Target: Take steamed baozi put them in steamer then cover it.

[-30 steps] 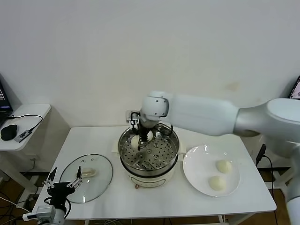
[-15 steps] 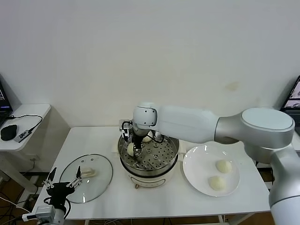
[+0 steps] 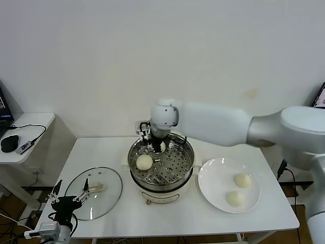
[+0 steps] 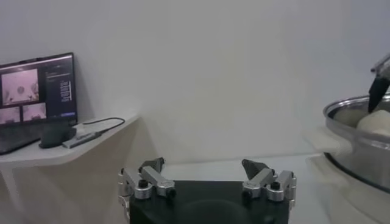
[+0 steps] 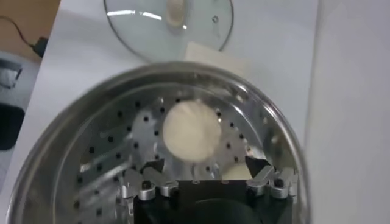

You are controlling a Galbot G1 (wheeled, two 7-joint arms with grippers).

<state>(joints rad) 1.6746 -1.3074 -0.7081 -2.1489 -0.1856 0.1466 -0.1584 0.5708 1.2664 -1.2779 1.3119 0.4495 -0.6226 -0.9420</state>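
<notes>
Right claw [image 3: 154, 144] hovers open over a baozi [image 3: 144, 161] in the steamer [image 3: 161, 165].

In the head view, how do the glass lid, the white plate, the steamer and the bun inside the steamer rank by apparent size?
1. Steamer, largest.
2. White plate and glass lid: they look alike, so I do not rank them.
3. Bun inside the steamer, clearly smallest.

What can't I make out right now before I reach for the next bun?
Head view: the right gripper covers most of a pale lump at the steamer's far side; possibly a second bun.
Right wrist view: the picture's edges cut off the steamer's rim; the plate is out of view.
Left wrist view: the edge crops the steamer; the lid is not shown.
</notes>
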